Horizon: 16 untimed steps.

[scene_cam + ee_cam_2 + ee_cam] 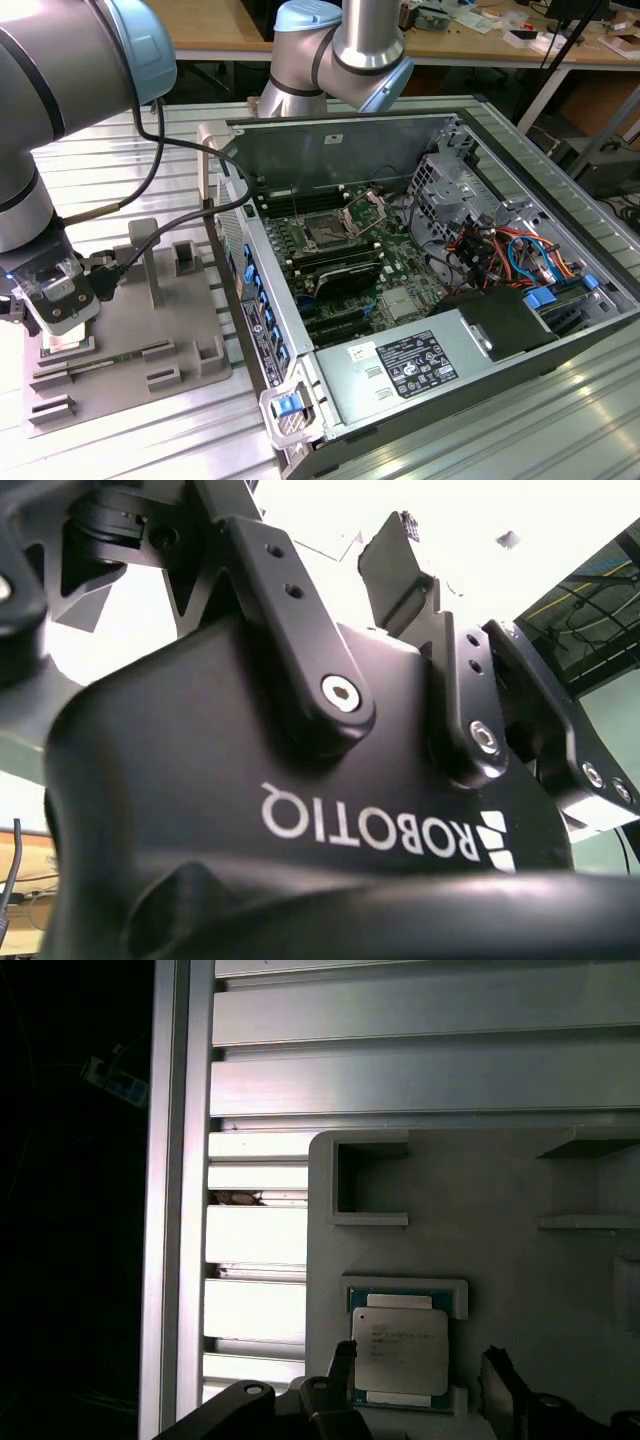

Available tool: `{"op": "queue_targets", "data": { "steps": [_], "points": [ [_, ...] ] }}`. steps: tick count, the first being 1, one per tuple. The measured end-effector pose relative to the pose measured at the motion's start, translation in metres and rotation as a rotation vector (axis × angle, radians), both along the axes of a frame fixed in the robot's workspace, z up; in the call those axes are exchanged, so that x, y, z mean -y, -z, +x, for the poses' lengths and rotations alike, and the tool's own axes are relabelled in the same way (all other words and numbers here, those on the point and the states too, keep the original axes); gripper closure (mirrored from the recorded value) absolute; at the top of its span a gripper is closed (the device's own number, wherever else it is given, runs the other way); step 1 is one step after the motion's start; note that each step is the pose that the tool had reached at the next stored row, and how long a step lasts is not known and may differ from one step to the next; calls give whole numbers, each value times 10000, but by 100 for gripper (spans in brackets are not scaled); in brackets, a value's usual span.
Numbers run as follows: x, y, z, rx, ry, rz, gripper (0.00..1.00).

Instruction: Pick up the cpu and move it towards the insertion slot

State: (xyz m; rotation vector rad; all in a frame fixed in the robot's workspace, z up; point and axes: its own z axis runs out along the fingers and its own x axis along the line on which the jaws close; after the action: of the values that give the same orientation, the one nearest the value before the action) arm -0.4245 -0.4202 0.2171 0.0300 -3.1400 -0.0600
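**Tool open astride the cpu in its nest, no grip yet**

Slatted aluminium surface (100, 165) carries everything. On the exterior view's right sits an open computer case (330, 150), lying on its side so the motherboard (400, 270) faces up and can be reached from above. The arm (40, 60) comes in from the exterior view's left and reaches down over the grey fixture plate (150, 330), just beside the case.

The insertion slot (326, 236) is near the middle of the motherboard. Its dark centre is exposed and its retention plate (366, 210) is swung up, so it looks ready to take a chip. It is well apart from the arm's wrist.

Tool (418, 1355) is down low over the fixture plate and part open. In the first wrist view its fingers (342, 1360) stand either side of the cpu (400, 1352), one close to the chip's edge and the other with a clear gap. It holds nothing.

The cpu lies flat, metal top up, in a raised corner-bracket nest on the fixture plate. The brackets probably pin its position so the tool can come down square on it. My read is that the pick is at the pre-grasp stage, with the chip not lifted and no travel toward the slot begun.
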Motion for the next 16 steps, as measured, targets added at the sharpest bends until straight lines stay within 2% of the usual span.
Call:
{"op": "queue_targets", "data": {
  "steps": [16],
  "points": [
    [2, 56, -20, -1, 0, 0, 39]
  ]
}}
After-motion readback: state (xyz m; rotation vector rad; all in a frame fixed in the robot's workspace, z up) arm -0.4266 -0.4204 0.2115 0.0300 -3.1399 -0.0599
